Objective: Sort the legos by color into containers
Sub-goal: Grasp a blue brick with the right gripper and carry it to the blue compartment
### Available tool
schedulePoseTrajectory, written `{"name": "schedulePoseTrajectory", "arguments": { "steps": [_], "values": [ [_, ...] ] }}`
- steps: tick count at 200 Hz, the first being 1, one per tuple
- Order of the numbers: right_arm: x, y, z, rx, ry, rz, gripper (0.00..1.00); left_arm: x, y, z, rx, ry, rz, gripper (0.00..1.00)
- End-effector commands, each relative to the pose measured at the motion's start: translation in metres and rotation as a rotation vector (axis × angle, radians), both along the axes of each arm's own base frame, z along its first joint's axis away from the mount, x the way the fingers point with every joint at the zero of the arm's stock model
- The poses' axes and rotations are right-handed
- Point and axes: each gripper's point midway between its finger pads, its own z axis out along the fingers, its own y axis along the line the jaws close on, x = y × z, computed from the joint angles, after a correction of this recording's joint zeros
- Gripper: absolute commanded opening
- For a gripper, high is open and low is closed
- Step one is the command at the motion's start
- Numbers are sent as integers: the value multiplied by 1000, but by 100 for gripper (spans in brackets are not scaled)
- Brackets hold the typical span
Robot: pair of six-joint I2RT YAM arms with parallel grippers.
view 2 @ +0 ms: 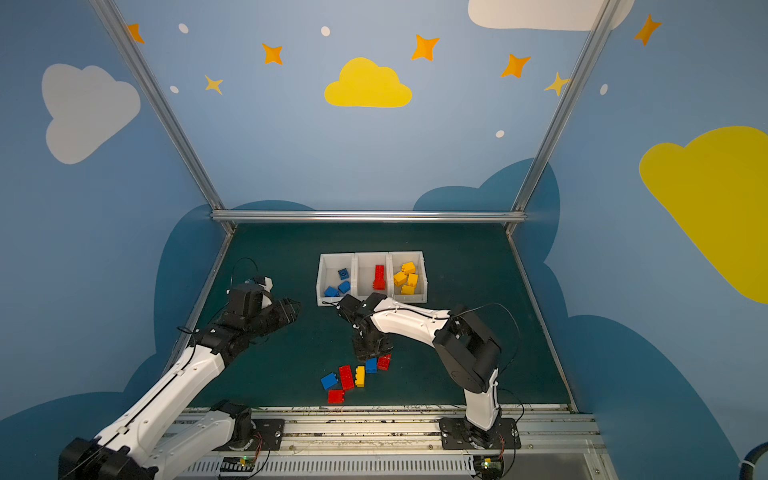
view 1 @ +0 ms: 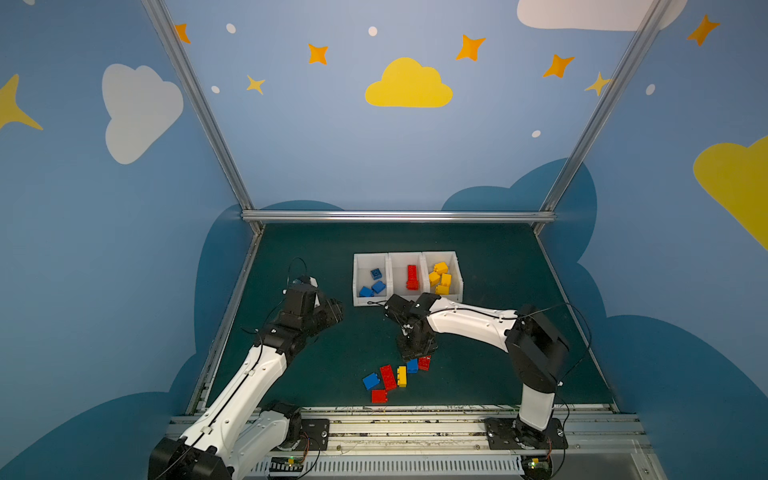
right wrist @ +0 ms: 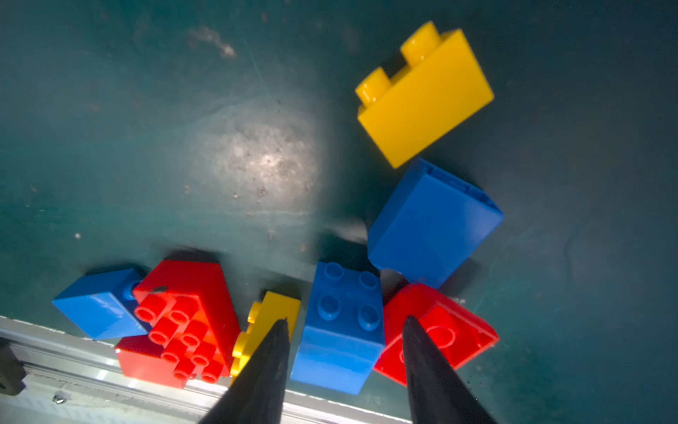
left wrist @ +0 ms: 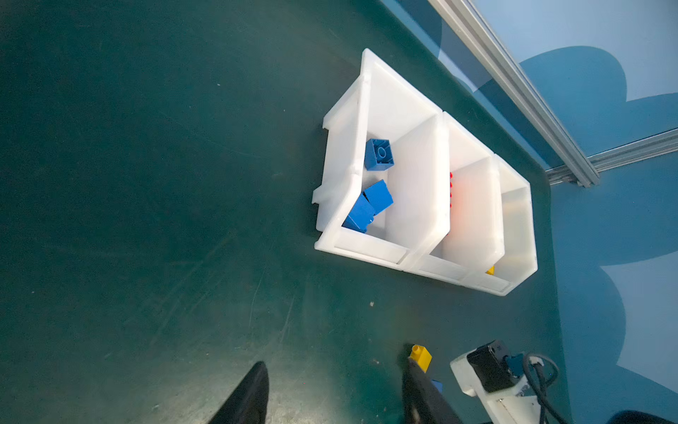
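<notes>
Found blue brick lying on its side on the green surface, directly between the fingers of the right gripper. Recorded those fingers as spread to either side of it and not clamped, with slivers of the neighbouring bricks showing in both gaps. Noted small yellow brick just outside one finger and red brick just outside the other. Logged second blue brick just beyond the fingertips, and second yellow brick farther ahead on its side, close to it but apart. Marked long red brick, studs-up, past the small yellow one, with third blue brick touching its far end.

Checked left gripper: fingers parted, nothing between them, bare surface beneath. Located three white containers in a row well ahead of those fingertips — sorted blue pieces in the nearest compartment, sorted red piece in the middle one, sorted yellow pieces in the farthest. Confirmed the same contents in both top views.
</notes>
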Motion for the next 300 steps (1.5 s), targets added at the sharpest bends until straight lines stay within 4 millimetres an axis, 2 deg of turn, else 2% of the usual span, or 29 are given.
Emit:
{"name": "schedulePoseTrajectory", "arguments": {
  "steps": [1,90,120,145,169,194,244,267,300],
  "values": [
    [-4,-1,-2,-36,14,-2,50,-2,0,0,-17,-3,1,59],
    [-2,3,-1,-43,17,18,29,-3,2,-4,-11,3,7,59],
    [8,4,11,-38,-18,31,27,-3,3,-4,-9,2,8,59],
    [23,6,30,-4,-52,41,26,-3,4,-3,-7,4,8,59],
    [48,11,54,44,-98,61,26,-3,5,-4,-7,7,13,59],
    [83,21,73,74,-166,86,26,-4,6,-5,-12,13,22,59],
    [162,72,106,182,-304,159,27,-14,9,-3,-24,13,36,59],
    [197,90,111,214,-361,175,27,-22,11,-6,-38,18,47,59],
    [235,115,102,301,-461,225,27,-31,10,-10,-67,24,57,59]
  ]
}}
